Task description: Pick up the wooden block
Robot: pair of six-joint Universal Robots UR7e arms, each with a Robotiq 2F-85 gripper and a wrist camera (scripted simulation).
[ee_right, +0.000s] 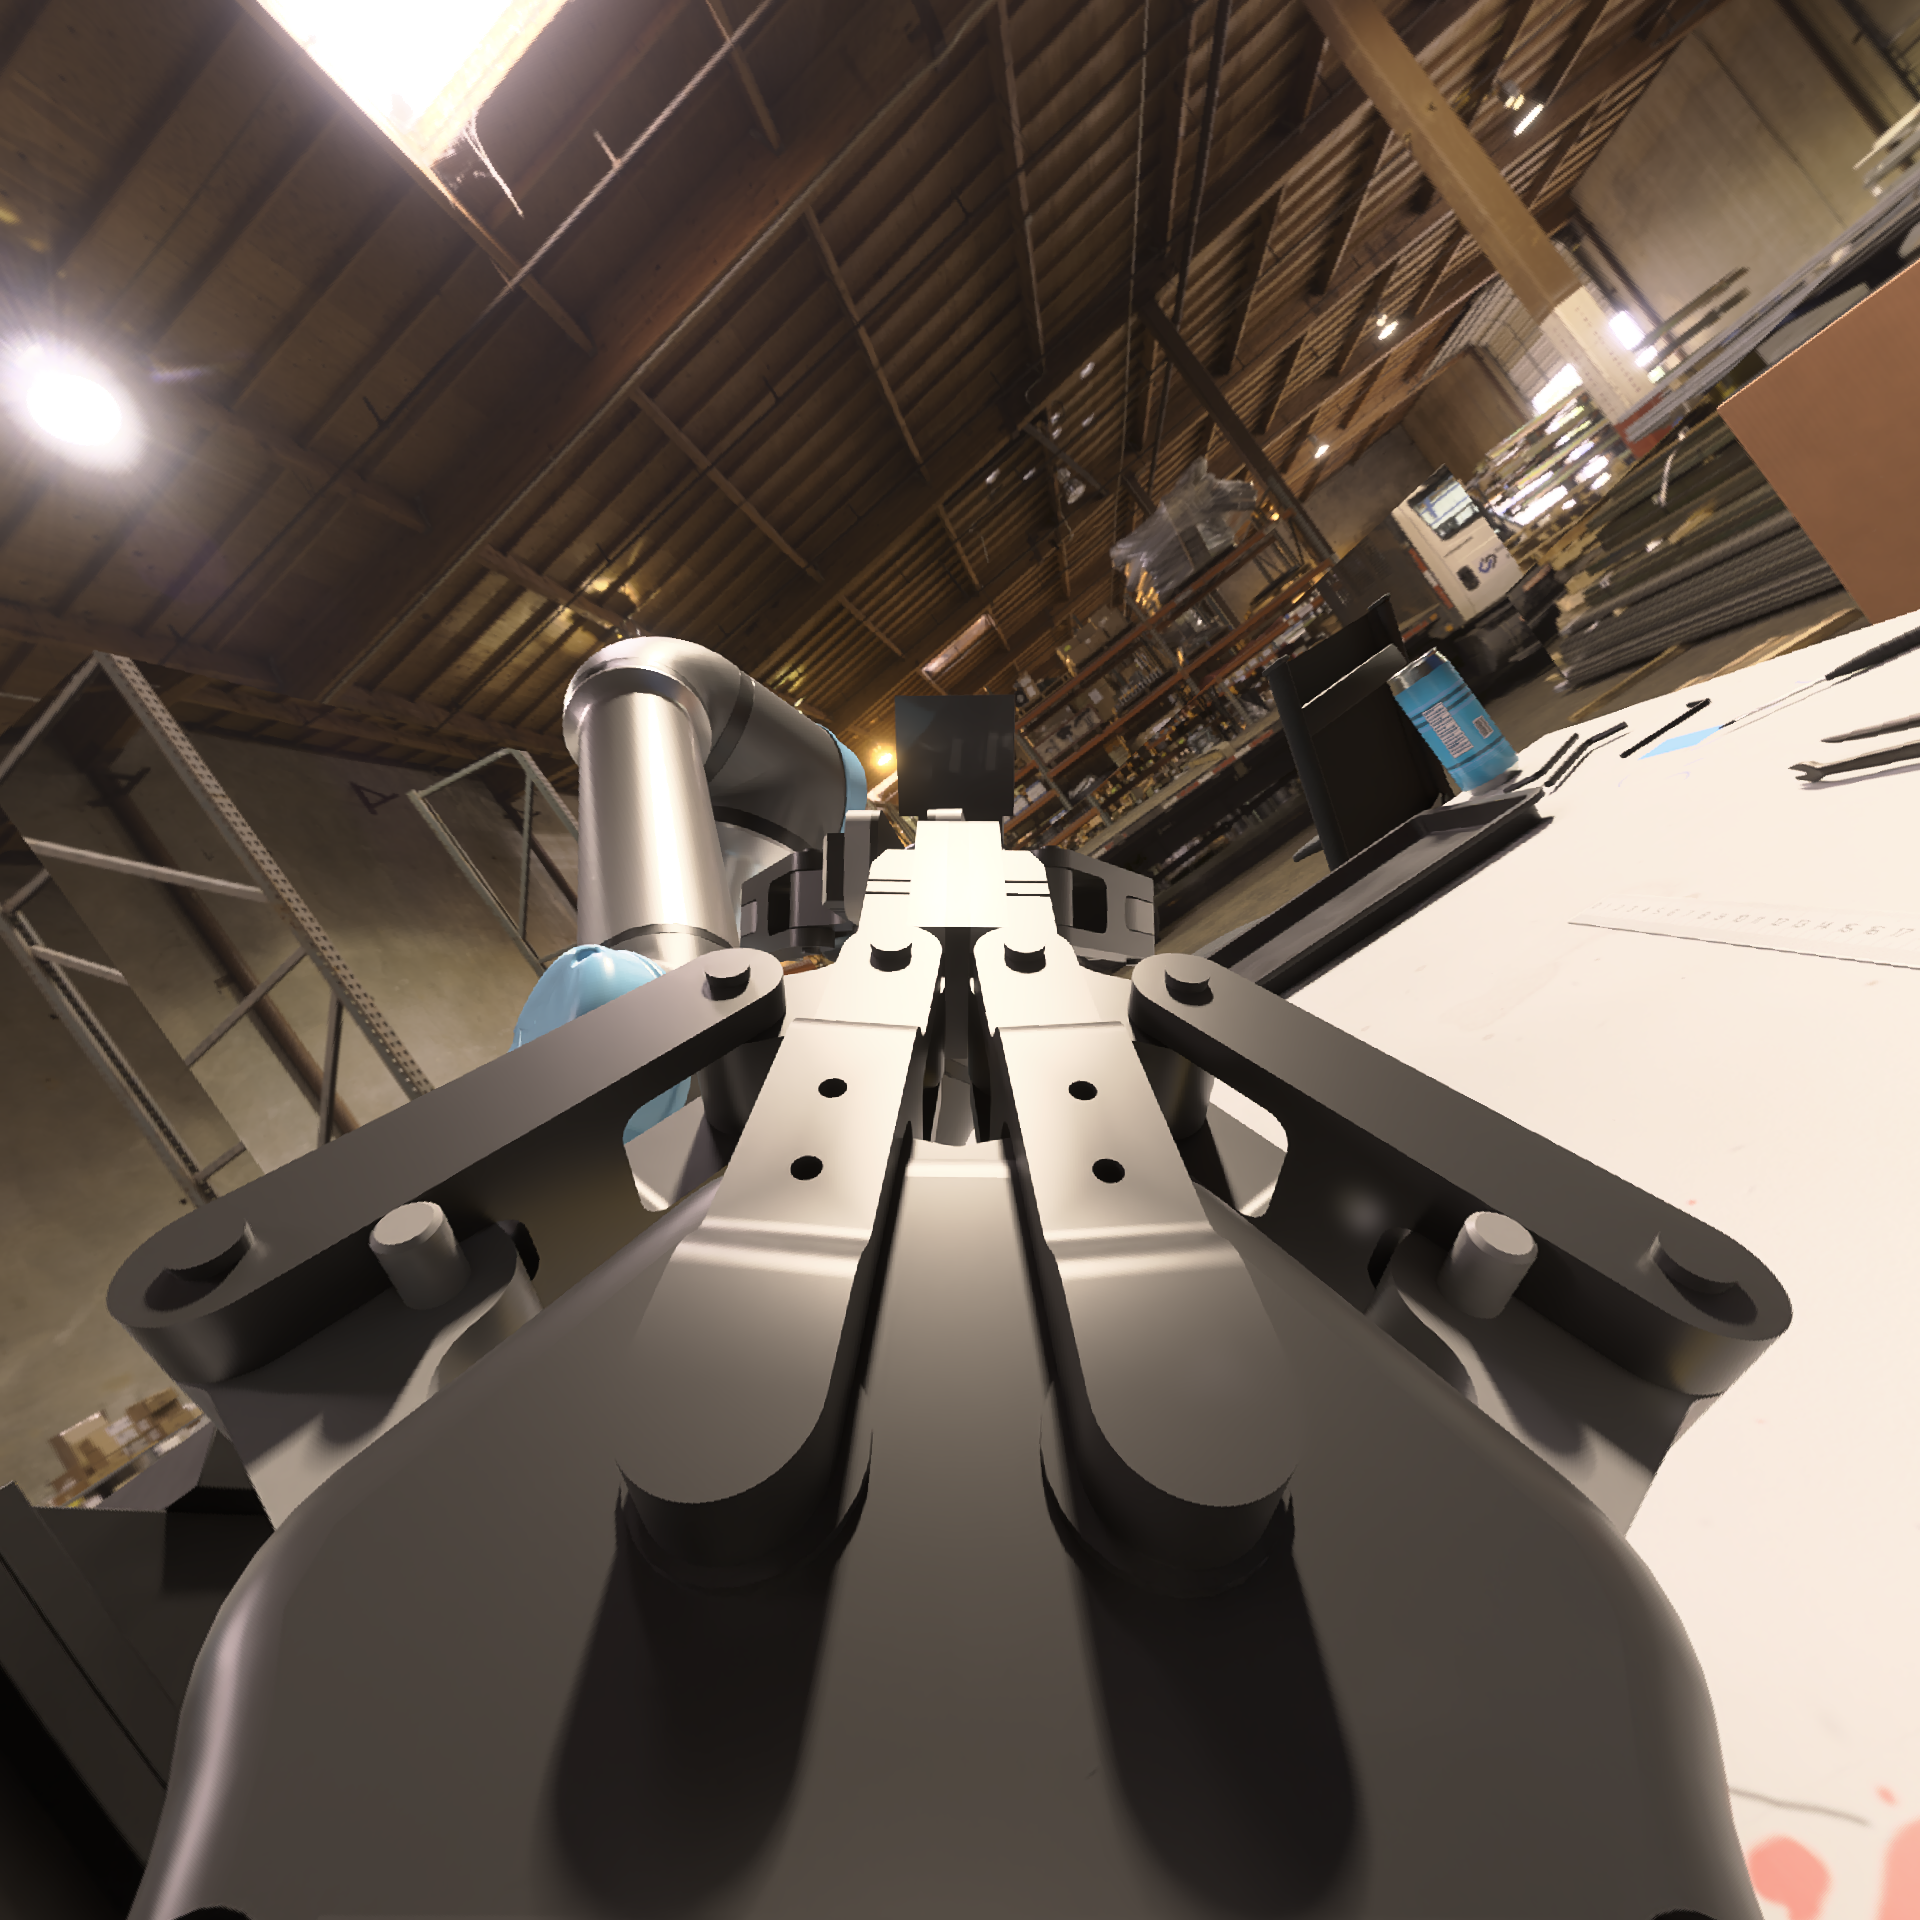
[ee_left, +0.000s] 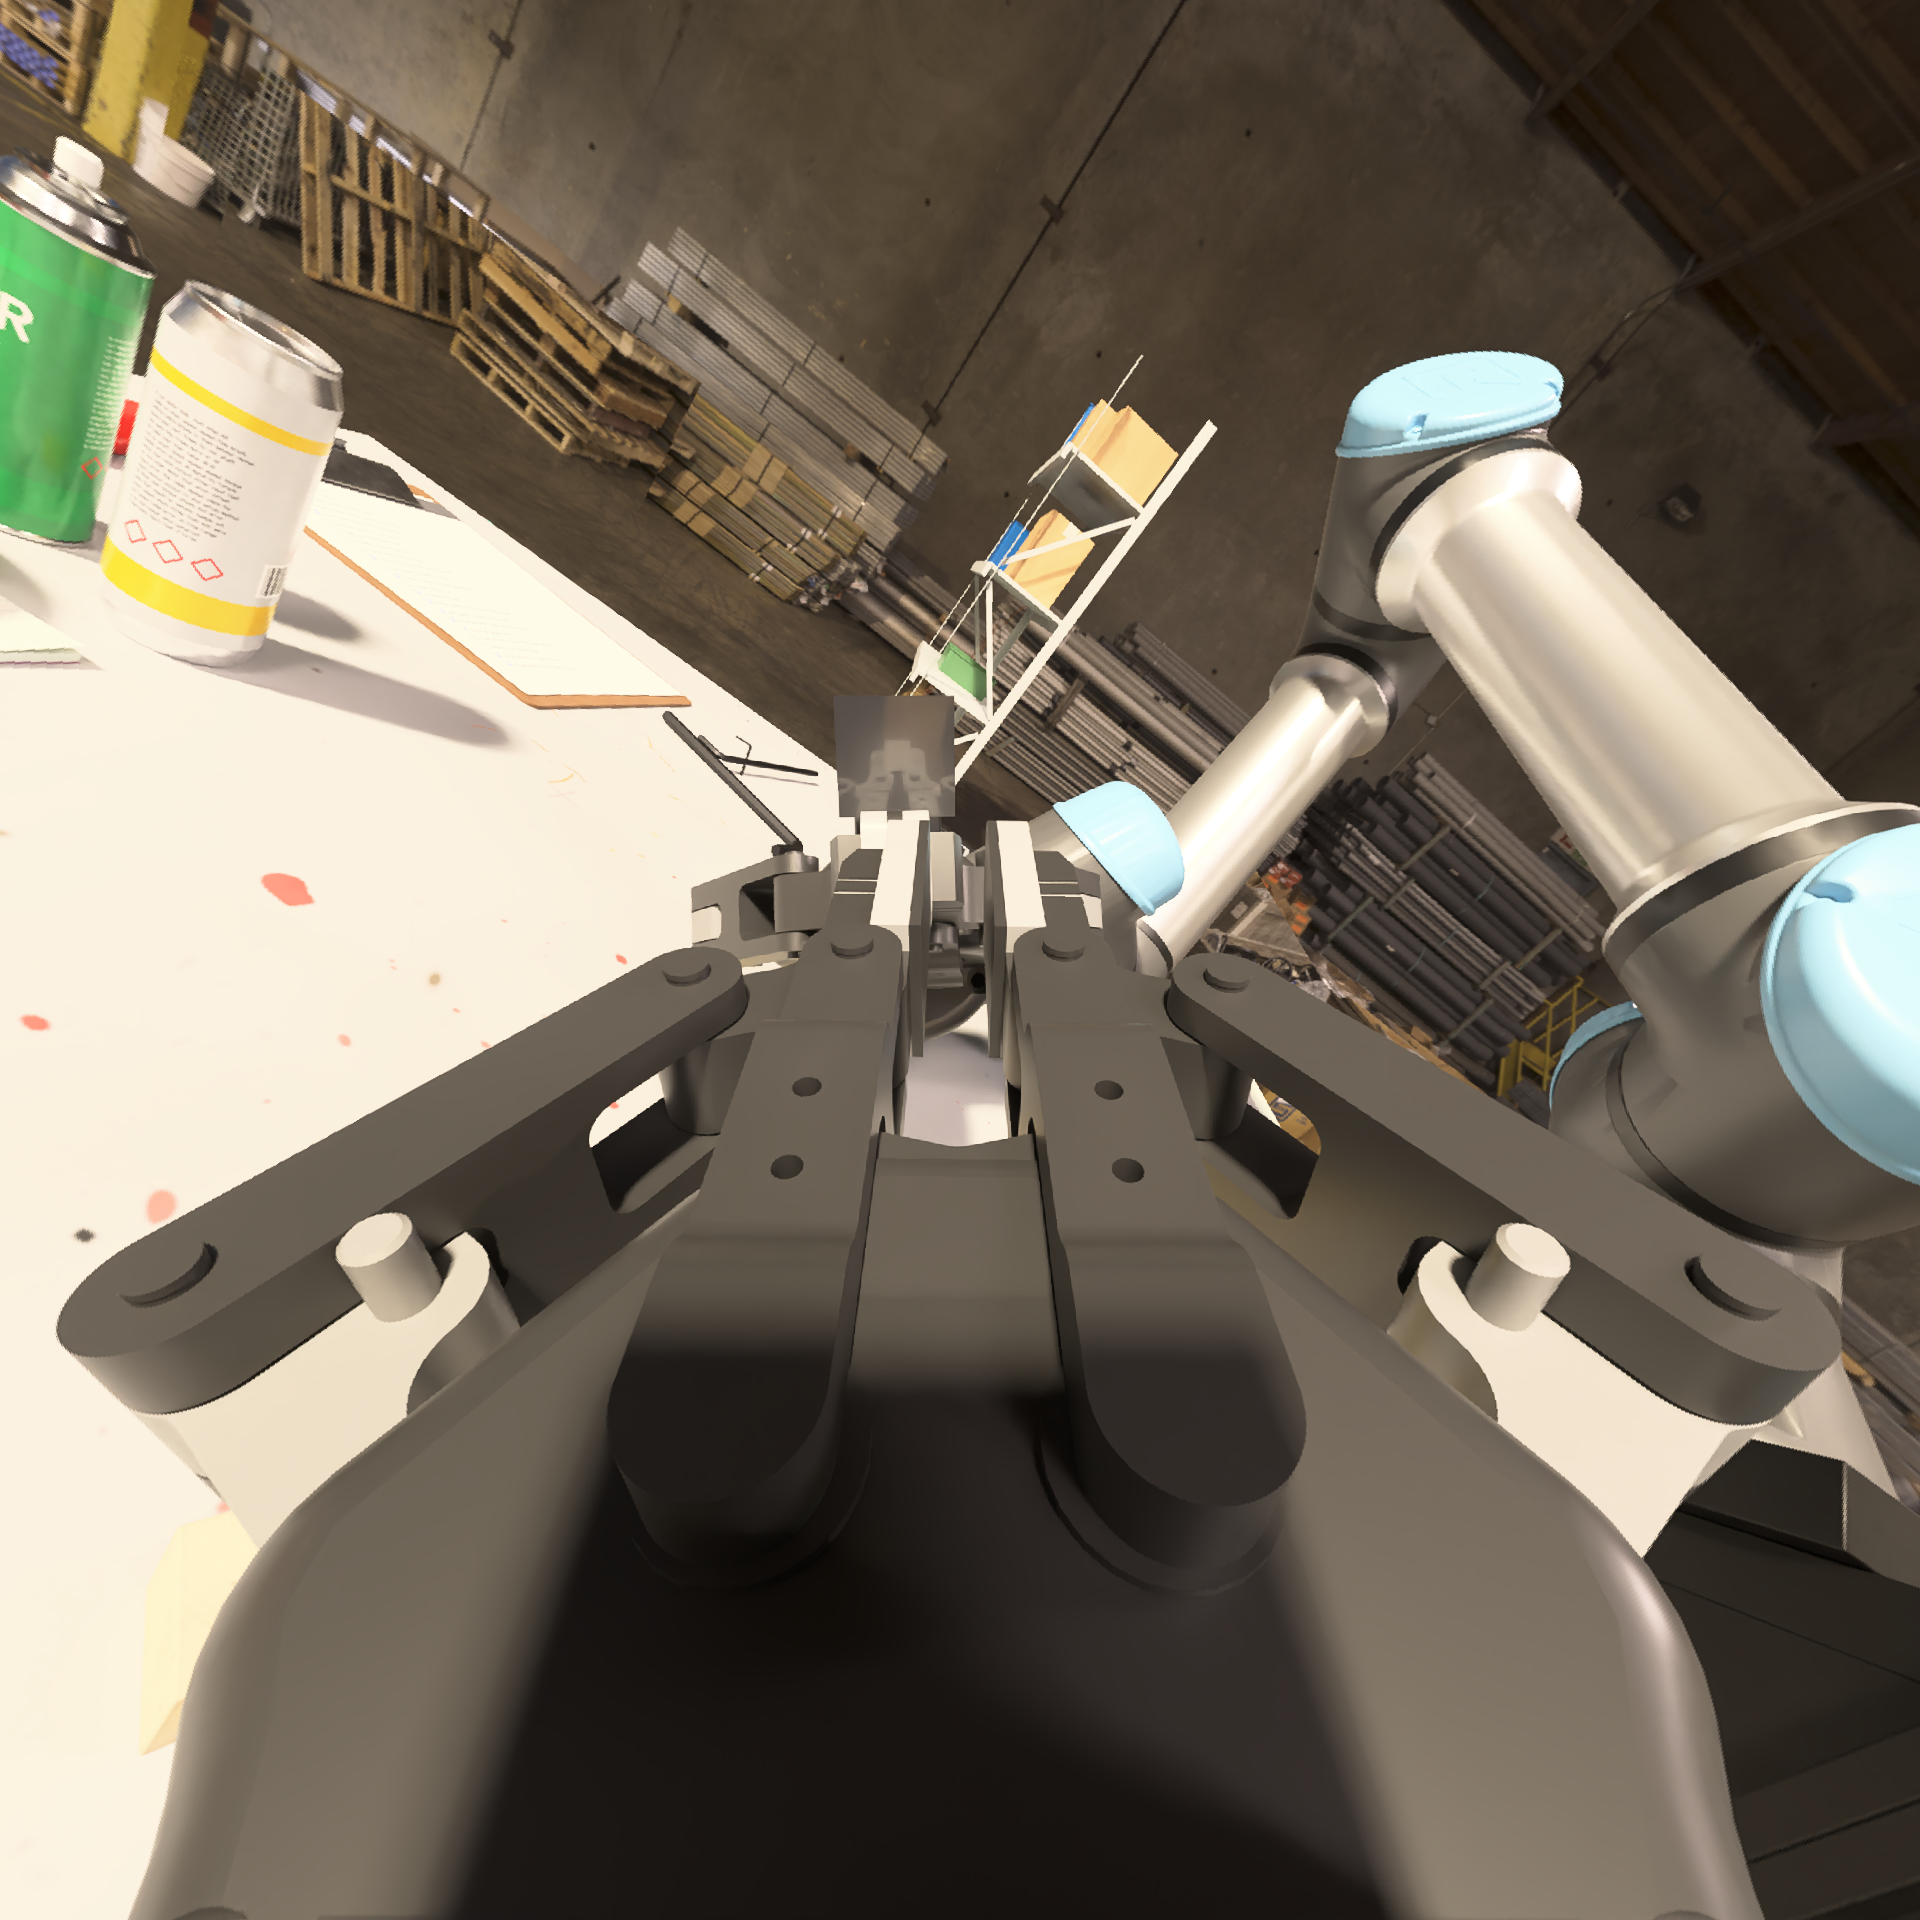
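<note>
A pale yellowish, wood-like block [ee_left: 192,1621] lies on the white table [ee_left: 312,1039] at the lower left of the left wrist view, mostly hidden behind my left gripper's body. My left gripper [ee_left: 956,842] holds its jaws a narrow gap apart with nothing between them. My right gripper [ee_right: 951,831] is shut and empty, pads touching. The two grippers face each other tip to tip above the table edge. A small grey, reflective square block [ee_left: 894,753] shows just beyond the fingertips, dark in the right wrist view [ee_right: 954,753]. What holds it is hidden.
A green can [ee_left: 62,364], a white and yellow can [ee_left: 218,478], a clipboard [ee_left: 488,613] and a thin black tool [ee_left: 727,779] sit on the table. The right arm [ee_left: 1558,665] stands to the right. A black box [ee_right: 1361,748], a blue can [ee_right: 1449,727] and hand tools [ee_right: 1860,748] lie farther off.
</note>
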